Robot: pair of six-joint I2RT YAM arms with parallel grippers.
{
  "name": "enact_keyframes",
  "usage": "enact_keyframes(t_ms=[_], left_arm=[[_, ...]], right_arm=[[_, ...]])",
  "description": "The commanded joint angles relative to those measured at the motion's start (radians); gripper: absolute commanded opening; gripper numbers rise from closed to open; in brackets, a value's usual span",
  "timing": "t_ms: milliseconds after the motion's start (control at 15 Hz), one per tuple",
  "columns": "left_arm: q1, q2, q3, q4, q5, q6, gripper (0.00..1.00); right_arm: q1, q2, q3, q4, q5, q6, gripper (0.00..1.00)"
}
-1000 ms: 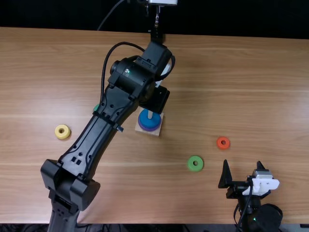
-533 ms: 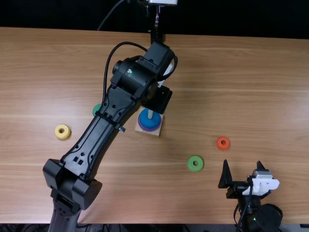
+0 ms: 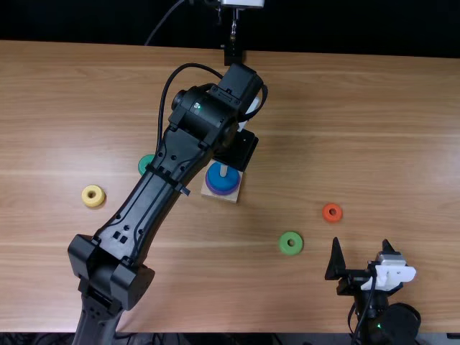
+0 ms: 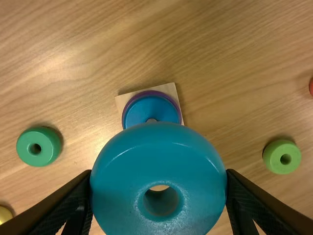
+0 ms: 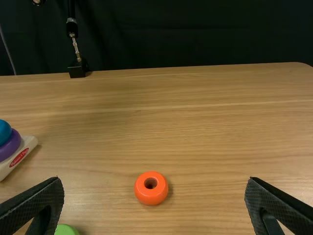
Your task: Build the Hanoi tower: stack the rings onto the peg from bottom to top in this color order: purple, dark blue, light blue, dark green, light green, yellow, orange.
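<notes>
Light brown wood table (image 3: 395,144), streaky grain, glare patch at left. Black backdrop (image 3: 359,29) behind far edge, black stand foot (image 3: 233,54) at far edge near middle

Left gripper (image 3: 237,149) over mid-table beside the base, closed on light blue ring (image 4: 159,142), ring clear of the stack. Base (image 3: 232,198) mid-table, purple ring (image 3: 221,192) with dark blue ring (image 3: 223,178) on top, peg (image 3: 223,170) poking through. Dark green ring (image 3: 145,164) left of base, part hidden by left arm; yellow ring (image 3: 93,188) farther left; light green ring (image 3: 290,236) right and nearer; orange ring (image 3: 327,213) farther right. Right gripper (image 3: 361,241) near right, empty, fingers wide

Vs 1 s ago: left arm slid slightly right, more of dark green ring showing. Base, loose rings, right arm unchanged
</notes>
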Motion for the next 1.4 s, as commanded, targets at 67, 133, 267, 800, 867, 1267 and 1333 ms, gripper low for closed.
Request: enact_keyframes(t_ms=[67, 133, 267, 800, 867, 1267, 1333], left_arm=[[-0.004, 0.042, 0.027, -0.003, 0.004, -0.004, 0.09], [-0.001, 0.042, 0.027, -0.003, 0.002, -0.006, 0.09], [0.000, 0.045, 0.025, -0.001, 0.004, -0.004, 0.09], [0.002, 0.059, 0.025, -0.007, 0.001, -0.004, 1.00], [0.003, 0.056, 0.024, -0.033, 0.004, -0.004, 1.00], [0.011, 0.043, 0.028, -0.051, 0.002, -0.004, 1.00], [0.028, 0.036, 0.018, -0.036, 0.002, -0.004, 1.00]], right_arm=[[-0.011, -0.013, -0.053, -0.074, -0.003, 0.002, 1.00], [-0.011, -0.013, -0.053, -0.074, -0.003, 0.002, 1.00], [-0.011, -0.013, -0.053, -0.074, -0.003, 0.002, 1.00], [-0.011, -0.013, -0.053, -0.074, -0.003, 0.002, 1.00], [-0.011, -0.013, -0.053, -0.074, -0.003, 0.002, 1.00], [-0.011, -0.013, -0.053, -0.074, -0.003, 0.002, 1.00], [-0.013, -0.013, -0.053, -0.074, -0.003, 0.002, 1.00]])
